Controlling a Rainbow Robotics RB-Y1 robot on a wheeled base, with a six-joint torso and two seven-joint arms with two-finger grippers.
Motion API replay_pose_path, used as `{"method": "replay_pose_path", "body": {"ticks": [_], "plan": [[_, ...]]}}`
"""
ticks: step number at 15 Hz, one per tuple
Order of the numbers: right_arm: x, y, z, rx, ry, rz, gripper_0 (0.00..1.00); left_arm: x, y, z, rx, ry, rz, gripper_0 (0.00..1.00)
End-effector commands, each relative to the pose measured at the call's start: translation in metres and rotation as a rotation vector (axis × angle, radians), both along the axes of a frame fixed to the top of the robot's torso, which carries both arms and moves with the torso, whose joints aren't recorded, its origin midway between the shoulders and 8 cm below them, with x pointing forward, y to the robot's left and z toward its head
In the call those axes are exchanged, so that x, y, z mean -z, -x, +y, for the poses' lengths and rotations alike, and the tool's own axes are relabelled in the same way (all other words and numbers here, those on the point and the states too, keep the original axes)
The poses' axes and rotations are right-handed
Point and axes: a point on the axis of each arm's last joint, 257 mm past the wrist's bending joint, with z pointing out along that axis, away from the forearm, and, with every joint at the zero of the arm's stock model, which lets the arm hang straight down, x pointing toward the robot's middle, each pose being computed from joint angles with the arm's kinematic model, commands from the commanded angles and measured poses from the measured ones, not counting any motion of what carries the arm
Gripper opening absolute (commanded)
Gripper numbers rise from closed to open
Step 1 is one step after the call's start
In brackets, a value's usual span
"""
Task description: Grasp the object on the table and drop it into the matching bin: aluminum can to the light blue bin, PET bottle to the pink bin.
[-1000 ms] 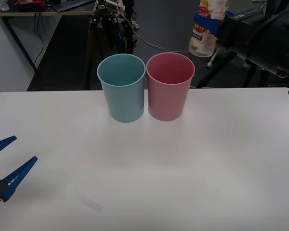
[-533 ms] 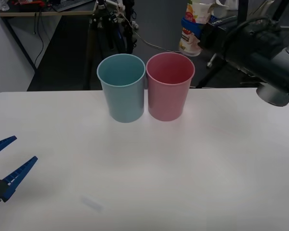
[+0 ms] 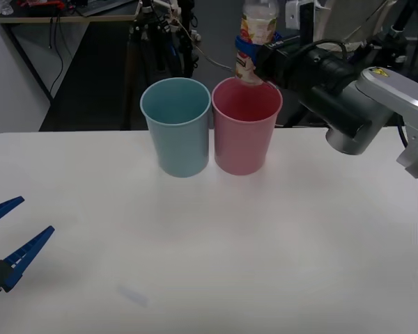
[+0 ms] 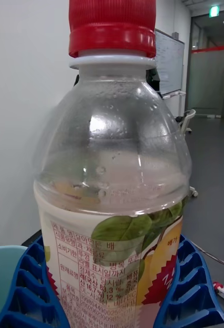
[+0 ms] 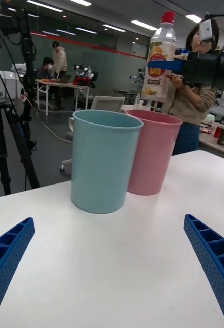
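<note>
- One PET bottle (image 3: 255, 33) is in hand: the right gripper (image 3: 253, 57) is clamped on its labelled body, fingers (image 4: 189, 292) pressed to either side, holding it upright above the far rim of the pink bin (image 3: 245, 125).
- Judged step: release into the pink bin. From the front view the bottle appears over the far edge rather than the centre of the mouth; bringing it nearer the middle before the fingers part would reduce the chance of it striking the rim and bouncing out.
- The light blue bin (image 3: 177, 126) touches the pink one on its left side; any drift that way risks a wrong-bin drop.
- The bottle looks near empty and light, so a low release is advisable.
- The left gripper (image 3: 5, 241) waits well above the table's left edge, fingers (image 5: 212, 264) spread wide, holding nothing.
- The table (image 3: 265, 250) is white and smooth, carrying the two bins.
- Beyond it: dark floor, a tripod (image 3: 141, 35), a desk (image 3: 63, 15) and cables.
</note>
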Motion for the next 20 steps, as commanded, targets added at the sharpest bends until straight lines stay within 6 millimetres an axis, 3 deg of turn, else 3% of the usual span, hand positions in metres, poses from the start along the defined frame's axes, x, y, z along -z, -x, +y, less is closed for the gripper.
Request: {"method": "replay_pose_path", "body": {"ticks": [1, 10, 11, 12, 20], "plan": [[0.002, 0.001, 0.004, -0.005, 0.001, 0.002, 0.00, 0.000, 0.000, 0.000, 0.000, 0.000, 0.000, 1.00], [0.008, 0.003, 0.010, -0.016, -0.001, 0.014, 0.00, 0.000, 0.000, 0.000, 0.000, 0.000, 0.000, 1.00], [0.008, 0.003, 0.009, -0.015, -0.002, 0.015, 0.33, 0.000, 0.000, 0.000, 0.000, 0.000, 0.000, 1.00], [0.008, 0.003, 0.010, -0.016, -0.007, 0.018, 1.00, 0.000, 0.000, 0.000, 0.000, 0.000, 0.000, 1.00], [0.004, 0.005, 0.013, -0.017, -0.012, 0.011, 1.00, 0.000, 0.000, 0.000, 0.000, 0.000, 0.000, 1.00]]}}
